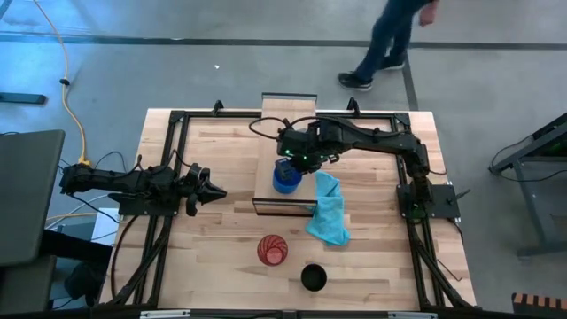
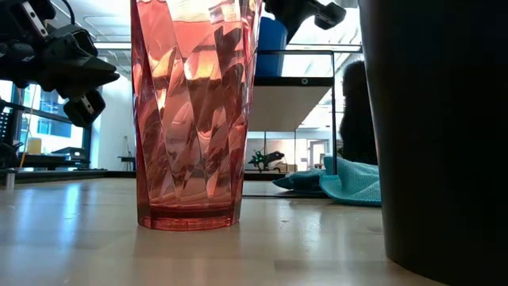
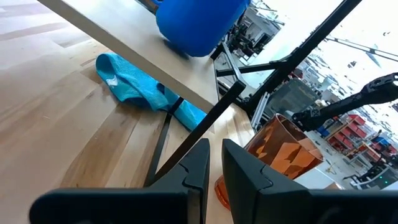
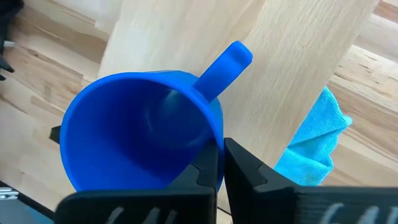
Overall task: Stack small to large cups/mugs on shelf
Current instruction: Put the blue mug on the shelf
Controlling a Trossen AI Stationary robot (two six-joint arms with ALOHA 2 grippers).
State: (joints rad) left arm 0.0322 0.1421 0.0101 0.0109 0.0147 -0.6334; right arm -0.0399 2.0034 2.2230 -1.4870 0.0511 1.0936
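Right tool (image 4: 217, 163) pinches the blue mug's (image 1: 285, 180) rim, fingers shut on it, over the shelf (image 1: 270, 168). Left tool (image 1: 215, 191), nearly closed and empty, waits on the worktop's (image 1: 213, 257) left. Red tumbler (image 1: 273, 250) and black cup (image 1: 314, 277) stand near the front edge, beside the cloth (image 1: 330, 213).

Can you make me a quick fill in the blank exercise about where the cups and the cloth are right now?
1. The right end effector is shut on the rim of the ____ mug.
2. That mug is at the ____, not the tabletop.
3. The black cup and red tumbler stand on the ____.
4. The light-blue ____ lies beside the shelf.

Missing words: blue; shelf; tabletop; cloth
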